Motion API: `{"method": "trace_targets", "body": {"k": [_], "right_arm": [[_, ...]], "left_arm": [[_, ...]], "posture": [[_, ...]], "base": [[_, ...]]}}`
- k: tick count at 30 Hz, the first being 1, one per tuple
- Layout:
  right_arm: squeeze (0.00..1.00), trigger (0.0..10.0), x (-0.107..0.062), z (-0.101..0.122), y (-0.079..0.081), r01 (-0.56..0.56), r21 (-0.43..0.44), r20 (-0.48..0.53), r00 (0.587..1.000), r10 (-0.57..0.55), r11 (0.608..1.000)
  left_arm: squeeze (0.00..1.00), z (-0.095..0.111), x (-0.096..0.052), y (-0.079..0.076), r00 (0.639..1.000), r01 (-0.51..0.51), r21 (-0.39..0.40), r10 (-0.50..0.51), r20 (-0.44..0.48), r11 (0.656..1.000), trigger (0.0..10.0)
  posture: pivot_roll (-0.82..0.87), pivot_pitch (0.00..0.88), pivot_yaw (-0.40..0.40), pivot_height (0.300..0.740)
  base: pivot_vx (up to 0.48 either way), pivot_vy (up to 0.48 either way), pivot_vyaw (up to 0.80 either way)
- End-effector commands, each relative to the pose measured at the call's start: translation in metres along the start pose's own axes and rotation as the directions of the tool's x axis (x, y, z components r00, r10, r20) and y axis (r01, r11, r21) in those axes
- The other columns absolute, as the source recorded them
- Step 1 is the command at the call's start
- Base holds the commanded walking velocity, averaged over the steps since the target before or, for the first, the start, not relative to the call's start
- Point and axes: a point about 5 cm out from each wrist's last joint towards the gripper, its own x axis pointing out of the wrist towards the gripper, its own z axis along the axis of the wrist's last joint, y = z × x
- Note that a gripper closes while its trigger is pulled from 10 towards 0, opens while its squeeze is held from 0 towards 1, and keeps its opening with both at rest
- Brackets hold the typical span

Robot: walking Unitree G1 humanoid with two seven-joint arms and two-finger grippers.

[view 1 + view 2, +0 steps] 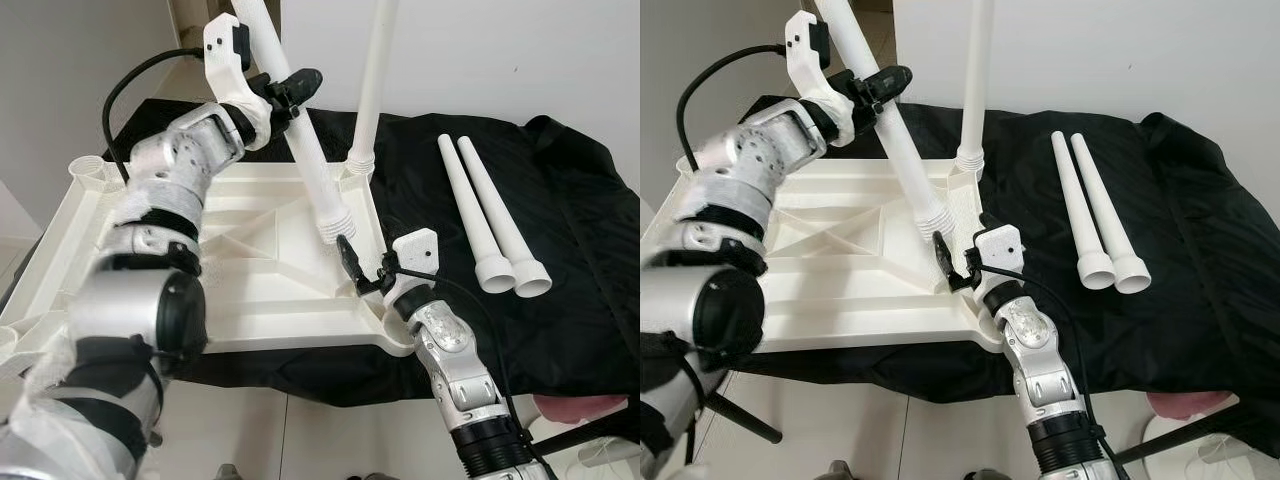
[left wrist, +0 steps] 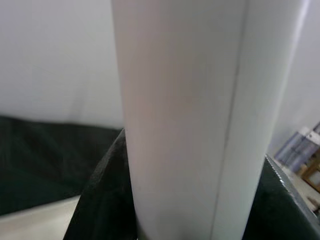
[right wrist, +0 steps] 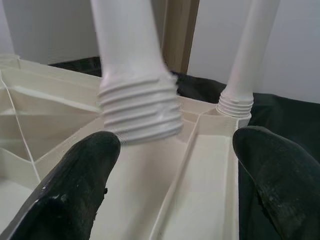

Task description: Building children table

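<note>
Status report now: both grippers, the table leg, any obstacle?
Left gripper shut on tilted leg. Right gripper open below its threaded end. Tabletop upside down, one leg fitted. No obstacle seen.

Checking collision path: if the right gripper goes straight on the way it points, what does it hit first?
Most likely the threaded end of the held leg, hanging just ahead of the open right gripper over the tabletop. Depth is unclear; it may pass slightly beside it.
</note>
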Motion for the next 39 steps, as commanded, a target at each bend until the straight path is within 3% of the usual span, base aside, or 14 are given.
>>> {"method": "trace_targets", "body": {"k": [1, 4, 7, 11, 16, 18, 21, 24, 25, 29, 39], "right_arm": [[0.00, 10.0, 0.003, 0.003, -0.001, 0.010, 0.019, -0.006, 1.000, -0.010, 1.000], [0.00, 10.0, 0.004, 0.005, -0.002, 0.017, 0.035, -0.004, 1.000, -0.017, 0.999], [0.00, 10.0, 0.011, 0.013, -0.005, 0.030, 0.056, 0.009, 0.999, -0.031, 0.998], [0.00, 10.0, 0.015, 0.021, -0.009, 0.029, 0.013, 0.017, 0.999, -0.029, 0.999], [0.00, 10.0, 0.018, 0.025, -0.011, 0.037, -0.022, 0.021, 0.999, -0.037, 0.999], [0.00, 10.0, 0.018, 0.025, -0.011, 0.037, -0.022, 0.021, 0.999, -0.037, 0.999], [0.00, 10.0, 0.021, 0.026, -0.013, 0.050, -0.022, 0.014, 0.999, -0.049, 0.999], [0.00, 10.0, 0.021, 0.026, -0.013, 0.050, -0.022, 0.014, 0.999, -0.049, 0.999], [0.00, 10.0, 0.024, 0.026, -0.011, 0.044, -0.025, 0.004, 0.999, -0.044, 0.999], [0.00, 10.0, 0.029, 0.026, -0.011, 0.035, -0.034, -0.008, 0.999, -0.035, 0.999], [0.00, 10.0, 0.045, 0.030, -0.019, 0.049, -0.091, -0.029, 0.998, -0.052, 0.995]], "left_arm": [[0.00, 0.007, 0.001, -0.007, 0.998, 0.014, 0.027, -0.015, 0.055, 1.000, 10.0], [0.00, 0.006, 0.002, -0.009, 0.998, 0.023, 0.019, -0.024, 0.063, 1.000, 10.0], [0.00, 0.002, 0.002, -0.020, 0.996, 0.036, 0.086, -0.043, 0.080, 0.996, 10.0], [0.00, -0.006, 0.003, -0.036, 0.994, 0.046, 0.189, -0.063, 0.087, 0.981, 10.0], [0.00, -0.015, 0.003, -0.046, 0.994, 0.046, 0.225, -0.066, 0.084, 0.973, 10.0], [0.00, -0.015, 0.003, -0.046, 0.994, 0.046, 0.225, -0.066, 0.084, 0.973, 10.0], [0.00, -0.027, 0.004, -0.060, 0.994, 0.066, 0.226, -0.084, 0.073, 0.972, 10.0], [0.00, -0.027, 0.004, -0.060, 0.994, 0.066, 0.226, -0.084, 0.073, 0.972, 10.0], [0.00, -0.032, 0.005, -0.070, 0.992, 0.091, 0.223, -0.109, 0.069, 0.971, 10.0], [0.00, -0.036, 0.007, -0.087, 0.988, 0.120, 0.210, -0.138, 0.070, 0.970, 10.0], [0.00, -0.042, 0.010, -0.109, 0.982, 0.151, 0.231, -0.172, 0.073, 0.961, 10.0]], "posture": [[-0.05, 0.000, -0.017, 0.740], [-0.05, 0.000, -0.017, 0.740], [-0.05, 0.000, -0.017, 0.740], [-0.05, 0.000, -0.022, 0.740], [-0.04, 0.000, -0.025, 0.740], [-0.04, 0.000, -0.025, 0.740], [-0.03, 0.000, -0.031, 0.740], [-0.03, 0.000, -0.031, 0.740], [-0.03, 0.000, -0.031, 0.740], [-0.02, 0.000, -0.030, 0.740], [-0.02, 0.000, -0.026, 0.740]], "base": [[0.000, 0.000, 0.00], [0.000, 0.000, 0.00], [0.000, 0.000, 0.00], [0.000, 0.000, 0.00], [0.000, 0.000, 0.00], [0.000, 0.000, 0.00], [0.000, 0.000, 0.00], [0.000, 0.000, 0.00], [0.000, 0.000, 0.00], [0.000, 0.000, 0.00], [0.000, 0.000, 0.00]]}}
